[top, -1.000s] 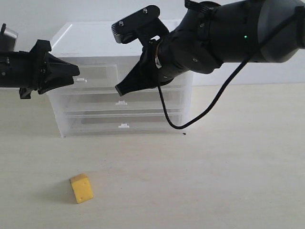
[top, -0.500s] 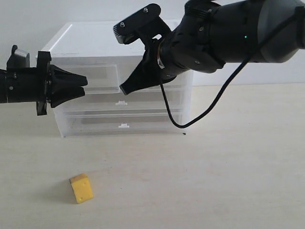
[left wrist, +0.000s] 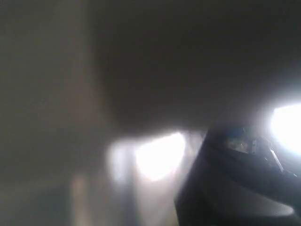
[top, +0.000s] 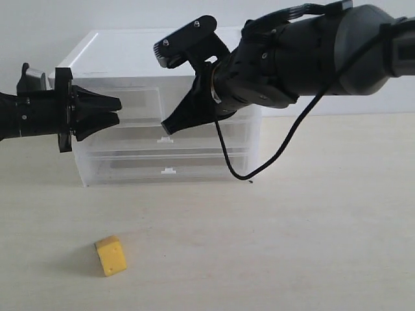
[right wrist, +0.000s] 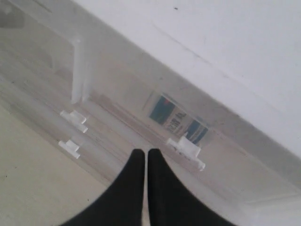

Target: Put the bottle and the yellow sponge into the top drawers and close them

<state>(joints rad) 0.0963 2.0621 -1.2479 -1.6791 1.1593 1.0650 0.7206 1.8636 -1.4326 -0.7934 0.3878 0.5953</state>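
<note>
On the table [top: 311, 246], seen from the exterior camera: the drawer unit [top: 130, 55] stands at ten o'clock from centre. The sponge [top: 111, 255] lies at seven o'clock, well apart from the unit and from both my grippers.

My left gripper [top: 119, 109] comes in level from nine o'clock. Its tips are in front of the top-left drawer [top: 139, 103], near the middle of that drawer's front. The fingers stand partway apart with a narrow gap and nothing visible between them. The drawer's tab handle is hidden behind them, so I cannot tell if they touch it. My left wrist camera is too dark and blurred to add anything.

My right gripper [top: 167, 125] slants down from two o'clock across the front of the unit. Its fingers [right wrist: 134, 188] are pressed together and hold nothing. The tip sits near the middle of the unit front, close to the white tab handle [right wrist: 186, 148] of the wide middle drawer.

The bottle [right wrist: 176, 120] shows only in my right wrist camera. Its blue and white label is visible through the translucent front of the top-right drawer, just behind the tab handle. I cannot tell whether that drawer is fully closed.
</note>
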